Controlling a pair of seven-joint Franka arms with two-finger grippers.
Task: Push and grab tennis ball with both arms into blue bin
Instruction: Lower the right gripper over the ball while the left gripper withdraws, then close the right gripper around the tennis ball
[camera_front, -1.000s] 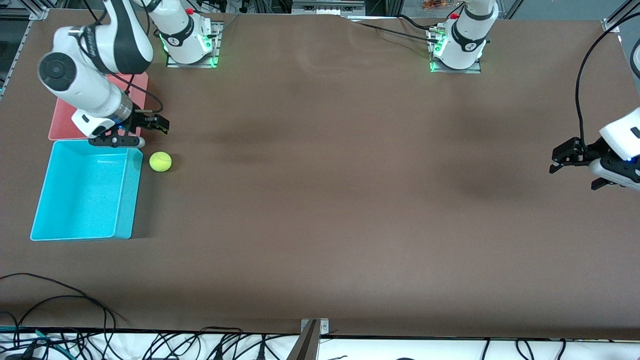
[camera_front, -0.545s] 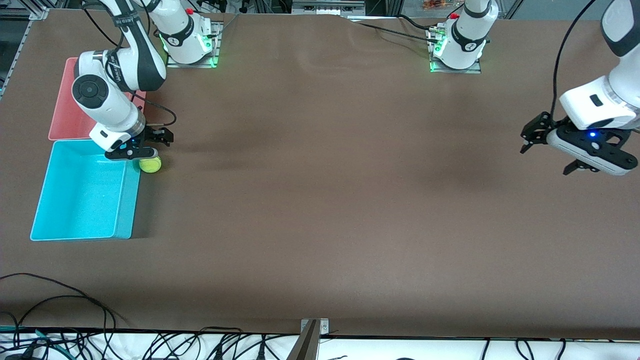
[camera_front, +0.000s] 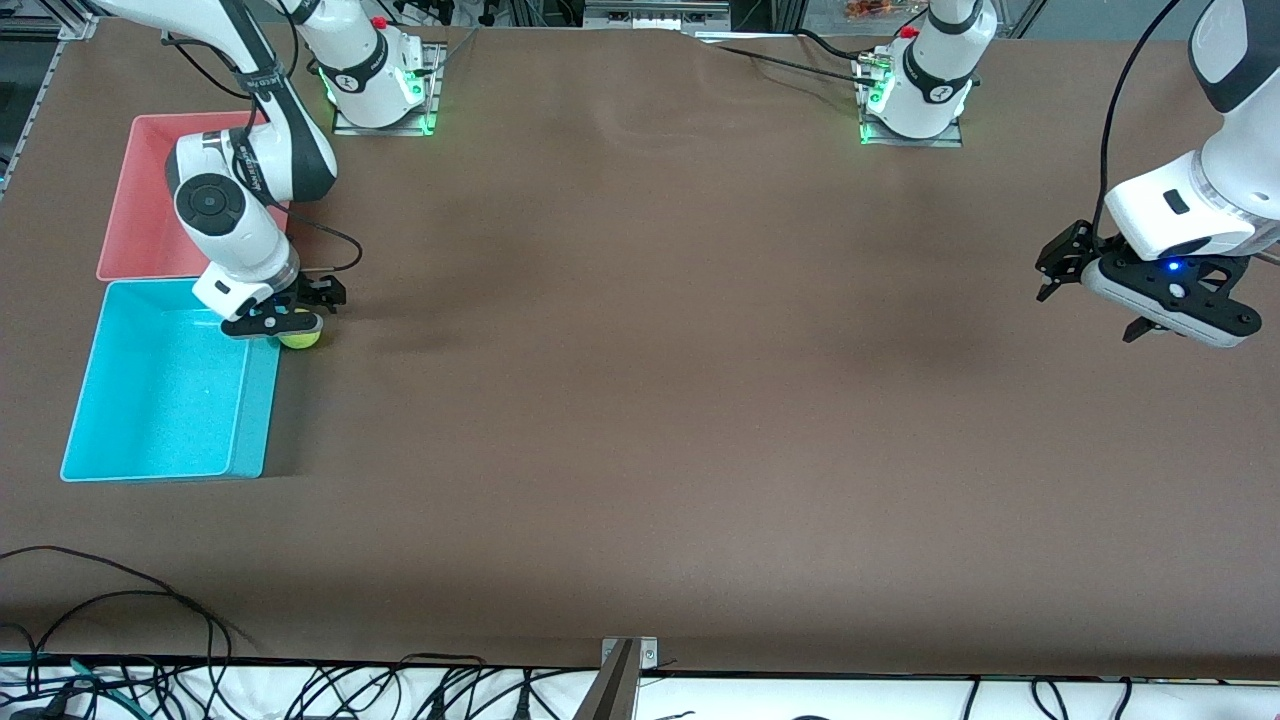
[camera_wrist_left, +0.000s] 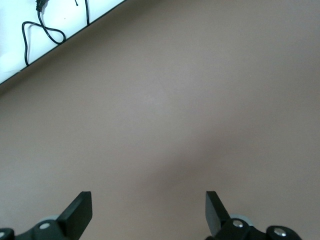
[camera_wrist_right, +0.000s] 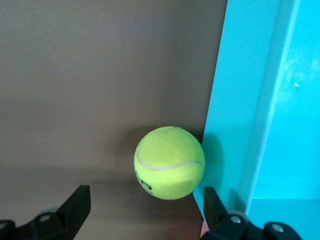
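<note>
The tennis ball (camera_front: 301, 340) lies on the brown table against the outer wall of the blue bin (camera_front: 160, 385), at the bin's corner nearest the robots' bases. In the right wrist view the ball (camera_wrist_right: 170, 162) touches the bin's cyan wall (camera_wrist_right: 250, 100). My right gripper (camera_front: 285, 320) is low over the ball and open. Its fingers stand either side of the ball's near end (camera_wrist_right: 145, 206) and do not hold it. My left gripper (camera_front: 1088, 312) hangs open and empty over bare table at the left arm's end (camera_wrist_left: 148, 207).
A pink-red tub (camera_front: 150, 210) stands next to the blue bin, farther from the front camera, partly covered by the right arm. Cables lie along the table's front edge (camera_front: 120, 620). A white strip with a cable (camera_wrist_left: 45, 30) shows in the left wrist view.
The ball rolled up against the blue bin's wall. My right gripper came down over it. My left gripper moved in from the table's edge and rose a little.
</note>
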